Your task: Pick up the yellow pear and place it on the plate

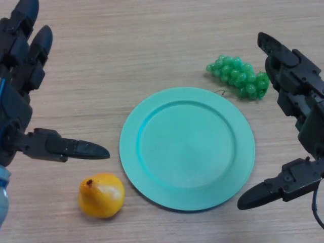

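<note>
Fingers on both hands are spread and straight, nothing held. Left hand (20, 101) comes in at the left edge: fingers (38, 45) point up and away near the top-left corner, thumb (76, 148) sticks out flat to the right, tip ending just short of the plate's left rim. No contact with anything.

Round yellow-orange pear with a short dark stem (101, 195) sits on the light wood-grain worktop (152, 45) at lower left. It lies just below the left thumb, clear gap between them, and just beside the lower-left edge of the plate, not touching it as far as I can see. Stem end faces up-left. Pear is off the plate.

Round turquoise plate with a raised rim (132, 152) lies flat in the middle of the worktop, bare inside.

Bunch of small green plastic-looking grapes (238, 77) lies above-right of the plate, near the rim but apart from it.

Right hand (304, 116) comes in at the right edge: fingers extend up-left, close beside the grapes on their right, contact hard to judge. Its thumb (263, 192) points down-left, tip near the plate's lower-right rim, not on it.
</note>
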You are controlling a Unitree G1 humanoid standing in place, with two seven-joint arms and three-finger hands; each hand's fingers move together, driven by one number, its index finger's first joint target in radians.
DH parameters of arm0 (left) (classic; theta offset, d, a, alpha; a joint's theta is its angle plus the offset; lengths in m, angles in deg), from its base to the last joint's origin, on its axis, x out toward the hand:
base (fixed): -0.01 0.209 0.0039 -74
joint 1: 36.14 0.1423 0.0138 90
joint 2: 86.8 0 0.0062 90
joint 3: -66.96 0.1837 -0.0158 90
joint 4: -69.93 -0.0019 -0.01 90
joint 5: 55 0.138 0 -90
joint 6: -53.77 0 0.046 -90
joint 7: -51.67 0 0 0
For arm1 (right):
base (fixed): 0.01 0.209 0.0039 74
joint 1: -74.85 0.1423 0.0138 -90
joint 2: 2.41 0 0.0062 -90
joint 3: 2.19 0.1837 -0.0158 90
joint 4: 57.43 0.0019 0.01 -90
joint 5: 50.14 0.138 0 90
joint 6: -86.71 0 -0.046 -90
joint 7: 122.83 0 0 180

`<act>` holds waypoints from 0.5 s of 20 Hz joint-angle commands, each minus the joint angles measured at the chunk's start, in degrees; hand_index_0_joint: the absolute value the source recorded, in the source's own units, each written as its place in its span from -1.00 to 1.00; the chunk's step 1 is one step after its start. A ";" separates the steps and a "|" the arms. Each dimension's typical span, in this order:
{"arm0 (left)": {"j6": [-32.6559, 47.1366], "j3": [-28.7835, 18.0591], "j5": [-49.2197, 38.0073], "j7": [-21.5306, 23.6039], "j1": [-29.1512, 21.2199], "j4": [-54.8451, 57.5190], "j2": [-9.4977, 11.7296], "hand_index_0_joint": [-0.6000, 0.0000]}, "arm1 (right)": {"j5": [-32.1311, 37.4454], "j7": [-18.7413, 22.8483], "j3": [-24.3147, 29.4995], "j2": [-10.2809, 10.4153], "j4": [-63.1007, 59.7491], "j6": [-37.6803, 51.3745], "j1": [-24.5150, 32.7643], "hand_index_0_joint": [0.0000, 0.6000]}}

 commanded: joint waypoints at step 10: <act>4.16 -3.19 0.62 -1.13 1.48 7.35 0.33 1.00 | 2.13 2.52 2.22 -0.25 2.88 7.23 0.23 -1.00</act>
